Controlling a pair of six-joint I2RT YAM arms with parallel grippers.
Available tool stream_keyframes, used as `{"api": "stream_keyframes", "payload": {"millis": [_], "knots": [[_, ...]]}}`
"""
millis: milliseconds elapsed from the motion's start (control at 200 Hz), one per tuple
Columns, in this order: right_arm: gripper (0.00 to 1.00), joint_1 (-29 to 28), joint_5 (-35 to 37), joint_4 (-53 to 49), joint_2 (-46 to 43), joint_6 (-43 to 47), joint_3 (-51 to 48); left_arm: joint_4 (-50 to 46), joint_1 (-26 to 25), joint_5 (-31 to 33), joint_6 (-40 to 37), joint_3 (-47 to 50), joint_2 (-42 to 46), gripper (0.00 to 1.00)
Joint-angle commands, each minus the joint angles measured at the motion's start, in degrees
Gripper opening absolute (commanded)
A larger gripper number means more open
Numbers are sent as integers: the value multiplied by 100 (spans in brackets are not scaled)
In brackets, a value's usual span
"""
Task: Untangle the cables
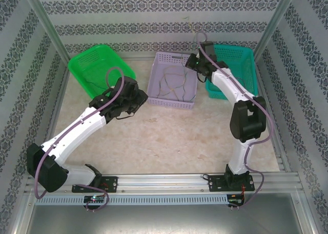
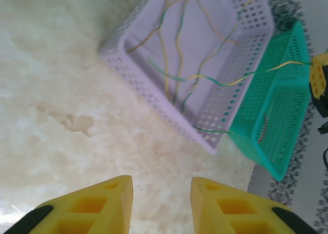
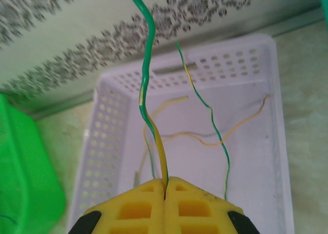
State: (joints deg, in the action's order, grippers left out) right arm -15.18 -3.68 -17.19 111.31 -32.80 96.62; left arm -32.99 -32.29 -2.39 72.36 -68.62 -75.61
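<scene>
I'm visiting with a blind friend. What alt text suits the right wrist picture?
The yellow right pincer is shut on a green-and-yellow cable that runs up from its tips. Below lies a lilac basket holding more thin cables; a green basket sits at the left edge.

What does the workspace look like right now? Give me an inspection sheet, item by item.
surface: pale marbled table carrying a green basket, a lavender basket and a teal basket.
job's things: thin wires lie crossed in the lavender basket; one green-and-yellow wire is held above it.
clutter: nothing seen.
grippers: left gripper open, nothing between its fingers, over bare table; right gripper shut on the green-and-yellow wire, above the lavender basket.
cables: purple arm cables loop along both arms.
surroundings: patterned walls; metal rail at the near edge.
</scene>
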Motion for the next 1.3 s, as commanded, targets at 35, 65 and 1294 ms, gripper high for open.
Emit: {"api": "stream_keyframes", "payload": {"millis": [35, 65, 1294], "knots": [[0, -271, 713, -638, 394, 694, 329, 151, -54, -42, -123, 96, 81, 34], [0, -334, 798, -784, 483, 780, 383, 128, -56, -34, -151, 78, 73, 35], [0, -793, 2353, -4928, 3460, 1776, 4280, -156, -49, 220, -249, -125, 161, 33]]}}
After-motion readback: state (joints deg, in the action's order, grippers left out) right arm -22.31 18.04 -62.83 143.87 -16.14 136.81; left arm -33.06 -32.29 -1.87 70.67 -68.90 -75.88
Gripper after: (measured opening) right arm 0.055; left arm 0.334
